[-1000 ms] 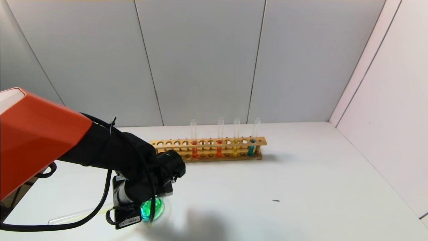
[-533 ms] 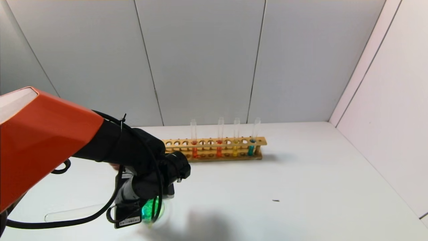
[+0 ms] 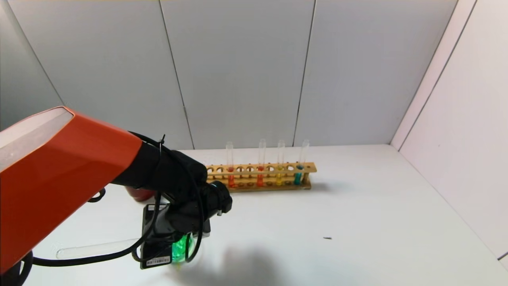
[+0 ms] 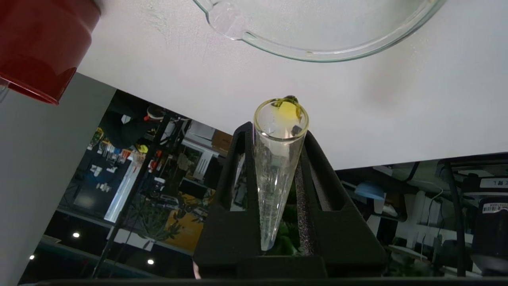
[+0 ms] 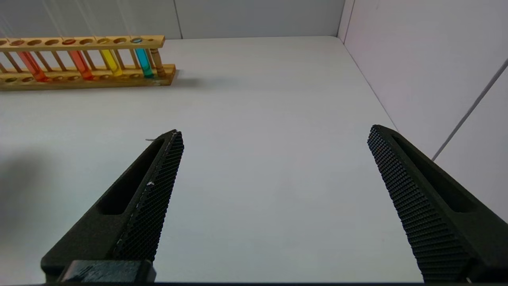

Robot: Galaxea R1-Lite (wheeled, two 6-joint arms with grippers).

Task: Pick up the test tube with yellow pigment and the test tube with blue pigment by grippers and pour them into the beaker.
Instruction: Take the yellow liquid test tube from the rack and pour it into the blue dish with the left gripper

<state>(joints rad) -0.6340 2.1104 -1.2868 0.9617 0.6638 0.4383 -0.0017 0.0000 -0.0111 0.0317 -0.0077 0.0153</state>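
Two claws are mine, and only the left one is busy. My left claw is clamped on a test tube whose open mouth carries a smear of yellow; the tube looks nearly drained and its mouth points toward the white tabletop. Just beyond that mouth sits the clear rim and pouring lip of the beaker, and in the head view a green glow shows under my left wrist at the near left of the tabletop. Beside it a dark red cup stands. The clear tube above the tabletop near my left arm is the one in my left claw.

My right claw hangs over bare tabletop with its fingers spread wide apart, gripping nothing.

At the back, the wooden rack holds four upright tubes: two orange-red ones, then the test tube with yellow pigment, then the test tube with blue pigment at the rack's right end. Both sit well apart from the beaker.
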